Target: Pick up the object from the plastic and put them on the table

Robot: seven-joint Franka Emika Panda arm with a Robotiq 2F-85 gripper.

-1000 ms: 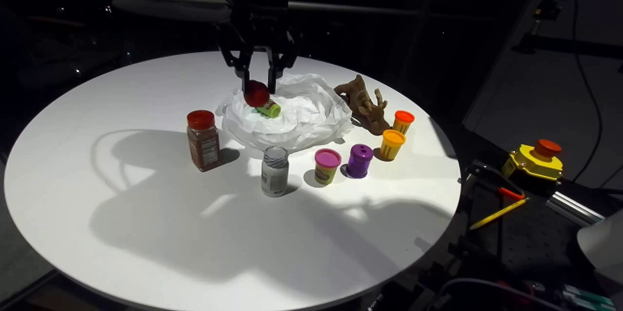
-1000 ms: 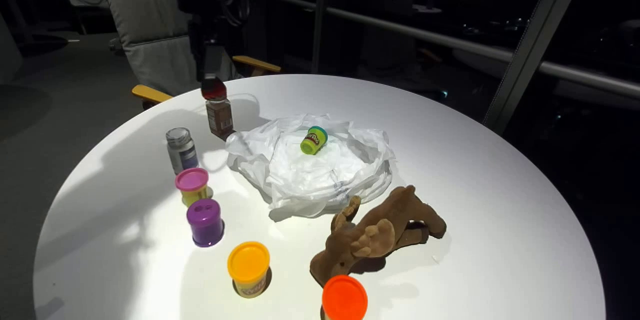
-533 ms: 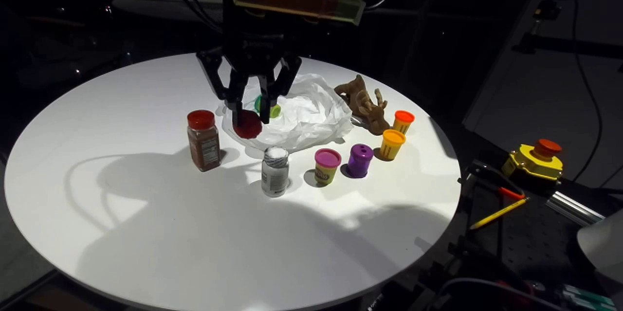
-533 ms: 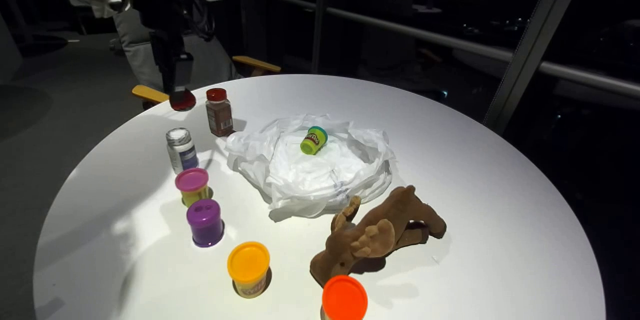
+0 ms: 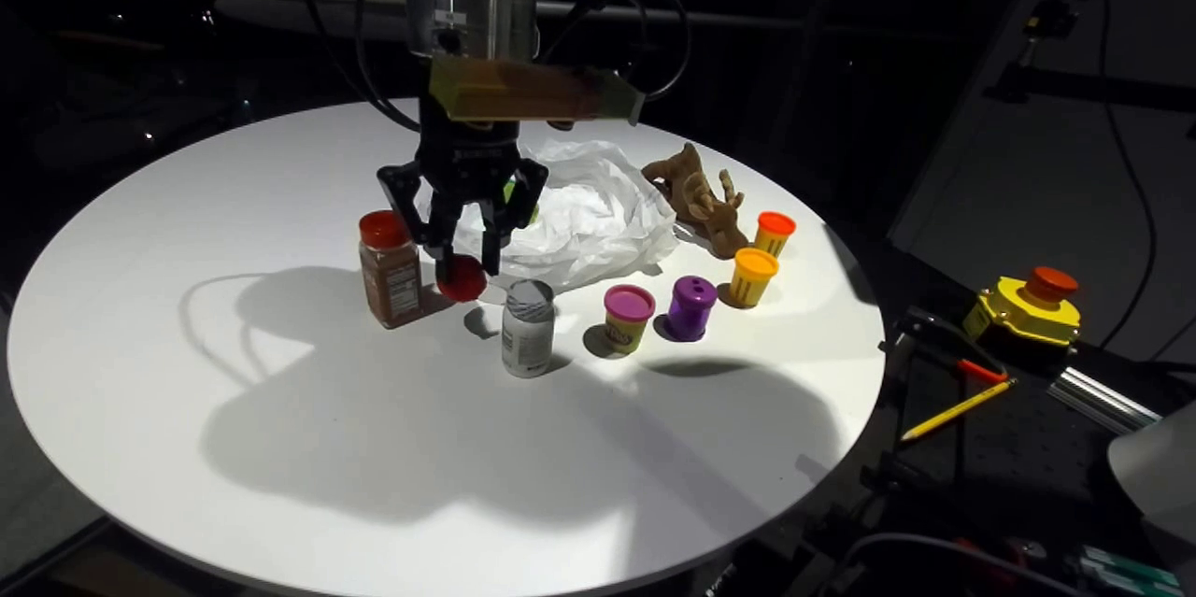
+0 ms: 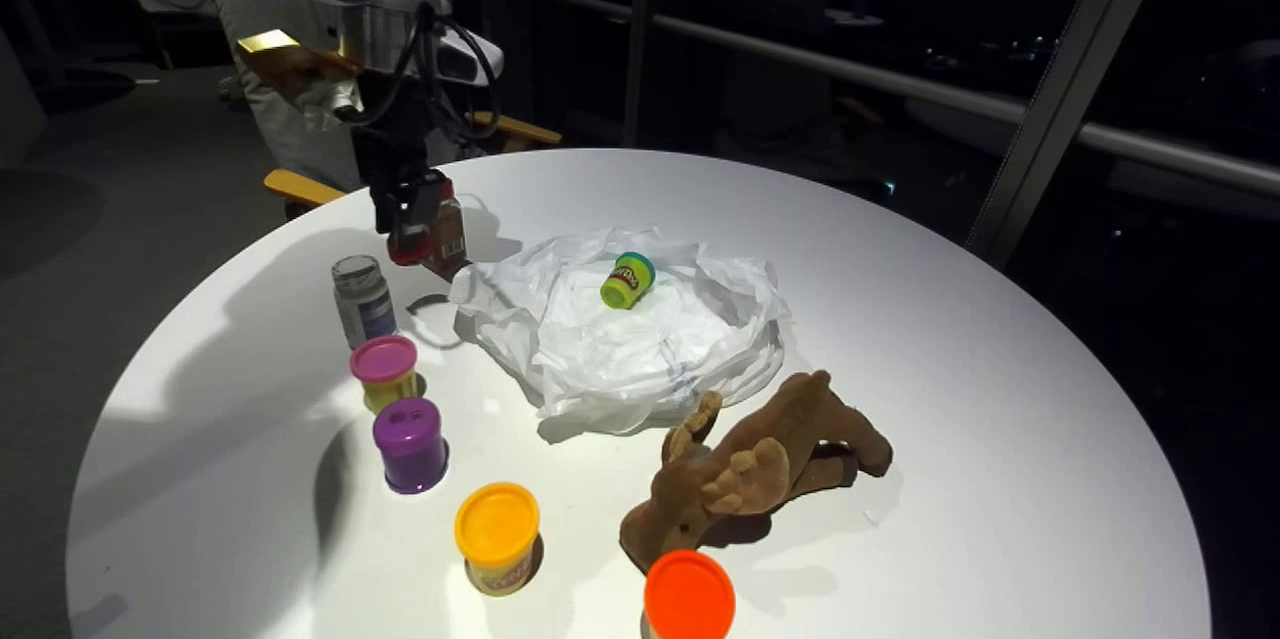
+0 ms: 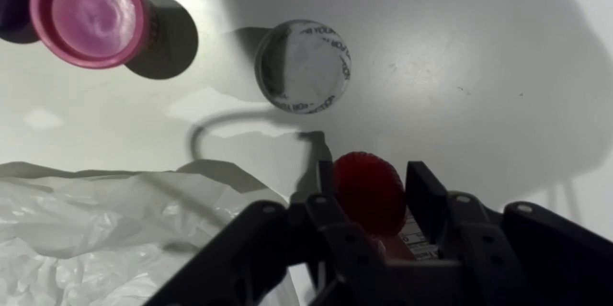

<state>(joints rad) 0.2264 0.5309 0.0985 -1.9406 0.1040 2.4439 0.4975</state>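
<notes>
Pincer [image 5: 467, 266] hangs over the bench [image 5: 140, 326], fingers [image 7: 427, 196] pointing down, clamped on a red round thing [image 7: 368, 193]; wrist view has one finger against each side of it. Red round thing is held clear of the bench surface. Brownish jar [image 5: 397, 289], red lid, upright, just beside the pincer, to its left in an exterior view; in the wrist view part of its label shows behind the fingers. Pale bottle [image 5: 528, 340], upright, lettering round its top, near the pincer on the other side from the jar. Farther out from the pincer, past the bottle, a string of upright pots: pink-lidded pot [image 5: 626, 321], purple pot [image 5: 690, 312], orange-lidded pot [image 5: 751, 277], red-orange-lidded pot [image 5: 772, 234]. Brown antlered figure [image 6: 800, 414] lies well apart from the pincer, beside the red-orange-lidded pot; cannot tell whether those two touch. Crumpled white plastic [image 5: 617, 205] spreads behind the pincer and to its right in an exterior view. Green pot [image 6: 628, 284] rests tipped on the white plastic, apart from the pincer, base, dark label and teal lid all showing in an exterior view.
</notes>
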